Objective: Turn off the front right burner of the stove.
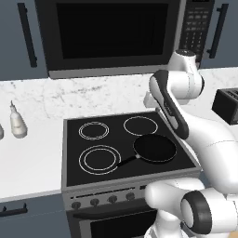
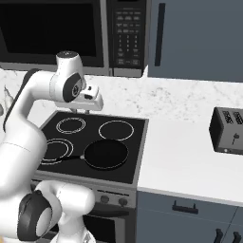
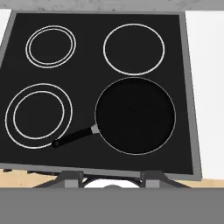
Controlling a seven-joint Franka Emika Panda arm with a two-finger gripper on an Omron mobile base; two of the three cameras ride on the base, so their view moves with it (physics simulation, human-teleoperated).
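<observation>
Knobs (image 1: 103,200) on the stove (image 1: 69,139) front panel lie low, well below and nearer the base than the raised gripper (image 2: 93,100), whose jaw state I cannot tell; a black pan (image 3: 135,116) covers the front right burner

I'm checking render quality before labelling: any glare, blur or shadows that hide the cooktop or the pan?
Left base view: flat even light, no glare on the stove; the arm hides the right part of its front panel. Right base view: soft overall, and the frying pan blends into the black glass. Hand view: sharpest, with the pan covering the front right burner; white rings are crisp, with no cast shadows that I can make out.
</observation>
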